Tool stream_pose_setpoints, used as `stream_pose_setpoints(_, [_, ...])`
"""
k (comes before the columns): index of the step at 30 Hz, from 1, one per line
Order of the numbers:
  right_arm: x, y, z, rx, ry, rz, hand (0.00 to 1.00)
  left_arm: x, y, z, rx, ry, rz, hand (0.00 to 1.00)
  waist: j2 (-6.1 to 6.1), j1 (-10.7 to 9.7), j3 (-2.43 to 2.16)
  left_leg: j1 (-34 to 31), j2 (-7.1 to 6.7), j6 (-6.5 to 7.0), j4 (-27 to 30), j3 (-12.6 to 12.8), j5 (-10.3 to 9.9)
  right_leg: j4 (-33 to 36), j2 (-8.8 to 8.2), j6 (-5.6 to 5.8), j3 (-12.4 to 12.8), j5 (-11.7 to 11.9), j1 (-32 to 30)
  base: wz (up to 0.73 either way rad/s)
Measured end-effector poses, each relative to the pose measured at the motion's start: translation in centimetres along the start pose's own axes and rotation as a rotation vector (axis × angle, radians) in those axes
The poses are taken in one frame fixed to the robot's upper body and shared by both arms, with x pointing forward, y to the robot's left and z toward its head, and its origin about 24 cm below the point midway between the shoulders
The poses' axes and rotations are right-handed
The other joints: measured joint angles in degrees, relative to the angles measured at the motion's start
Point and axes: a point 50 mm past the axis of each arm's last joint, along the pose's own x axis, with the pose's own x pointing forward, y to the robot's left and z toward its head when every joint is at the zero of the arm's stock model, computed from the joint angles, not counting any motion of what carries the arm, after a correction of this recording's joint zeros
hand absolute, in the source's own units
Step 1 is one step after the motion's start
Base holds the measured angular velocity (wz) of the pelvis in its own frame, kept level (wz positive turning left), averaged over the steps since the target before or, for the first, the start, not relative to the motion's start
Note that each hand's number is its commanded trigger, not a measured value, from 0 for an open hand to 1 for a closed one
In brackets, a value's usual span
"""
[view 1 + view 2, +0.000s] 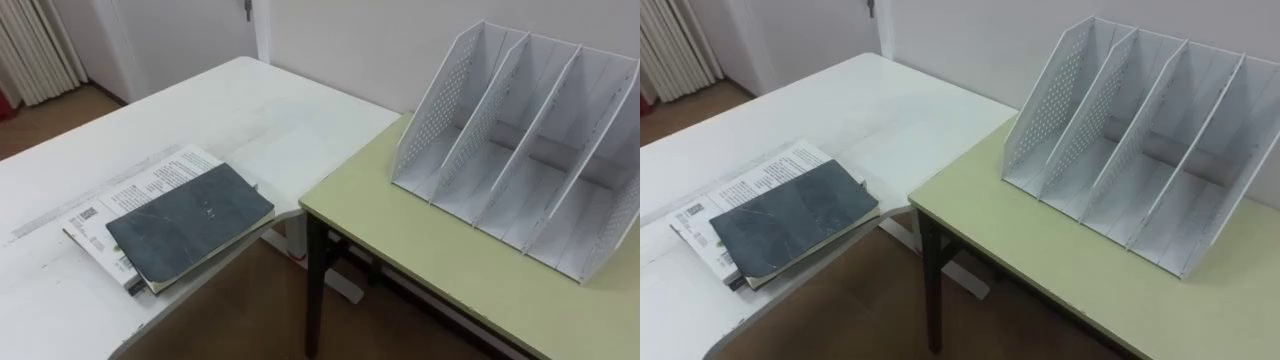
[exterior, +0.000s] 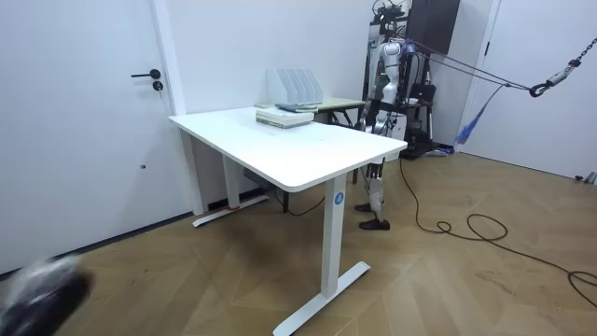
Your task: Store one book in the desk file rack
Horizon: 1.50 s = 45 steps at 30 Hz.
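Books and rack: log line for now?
dark grey book atop printed white book on white table | white perforated file rack on green desk, slots empty | not stored yet

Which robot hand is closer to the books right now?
Left, probably. The books lie on the white table to the robot's left, the rack to its right. In the room view the robot hands are too small to place.
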Motion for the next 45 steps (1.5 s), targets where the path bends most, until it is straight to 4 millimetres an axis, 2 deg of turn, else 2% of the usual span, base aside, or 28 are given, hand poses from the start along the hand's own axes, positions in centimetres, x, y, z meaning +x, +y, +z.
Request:
stream_pose_setpoints(19, [0.0, 0.0, 0.0, -0.001, -0.013, -0.007, 0.0, -0.2, 1.0, 0.4, 0.012, -0.06, 0.093, 0.0, -0.57, 0.0, 0.09, 0.0, -0.03, 0.0, 0.1, -0.6, 0.0, -0.1, -0.02, 0.0, -0.2, 0.0, 0.1, 0.0])
stream_pose_setpoints(25, [0.0, 0.2, 0.2, -0.029, -0.027, 0.0, 0.0, -0.3, 1.4, 0.8, 0.025, -0.088, 0.121, 0.0, -0.65, 0.0, 0.14, -0.1, 0.0, 0.0, 0.1, 0.0, 0.0, 0.1, 0.07, 0.02, 0.5, 0.0, -0.3, -0.03])
stream_pose_setpoints(30, [0.0, 0.4, 0.6, -0.074, -0.051, 0.005, 0.0, -0.5, 2.2, 1.7, 0.091, -0.133, 0.18, 0.0, -1.11, -0.3, 0.08, -0.7, -0.02, 0.01, 0.2, -0.1, 0.0, 0.1, -0.08, 0.02, -0.5, 0.0, -0.8, 0.02])
stream_pose_setpoints(31, [0.1, 0.4, 0.9, -0.091, -0.062, 0.007, 0.0, -0.6, 2.7, 2.4, 0.12, -0.159, 0.208, 0.0, -1.02, -0.5, -0.1, -1.2, -0.02, 0.01, 0.5, -0.3, 0.0, 0.1, -0.1, -0.02, -0.7, 0.1, -1.0, 0.12])
stream_pose_setpoints(32, [0.1, 0.4, 1.2, -0.098, -0.074, 0.009, 0.0, -1.0, 3.5, 3.5, 0.143, -0.206, 0.251, 0.0, -1.37, -0.7, 0.38, -1.4, -0.07, 0.02, 0.6, -0.8, 0.0, 0.0, -0.13, -0.02, -1.0, 0.1, -1.0, 0.18])
stream_pose_setpoints(34, [0.1, 0.5, 1.3, -0.111, -0.083, 0.011, 0.0, -1.6, 4.4, 5.7, 0.163, -0.303, 0.318, 0.0, -1.62, -0.7, 0.71, -1.7, -0.19, 0.13, 0.6, -1.4, 0.1, 0.0, -0.15, 0.0, -1.2, 0.1, -1.0, 0.16])
stream_pose_setpoints(38, [0.2, 0.6, 1.9, -0.142, -0.102, 0.008, 0.0, -2.8, 4.2, 10.6, 0.236, -0.506, 0.37, 0.0, -1.45, -1.5, 0.54, -1.9, -0.44, 0.27, 0.5, -1.4, 0.2, 0.1, -0.04, 0.17, -1.2, 0.2, -1.0, 0.01])
stream_pose_setpoints(45, [0.2, 0.8, 2.4, -0.168, -0.12, 0.02, 0.0, -4.8, 2.0, 15.2, 0.388, -0.726, 0.355, 0.0, -1.12, -3.4, 0.08, -1.8, -0.55, 0.3, 0.0, -0.9, 0.2, 0.2, -0.13, 0.31, -1.0, 0.3, -1.0, -0.05])
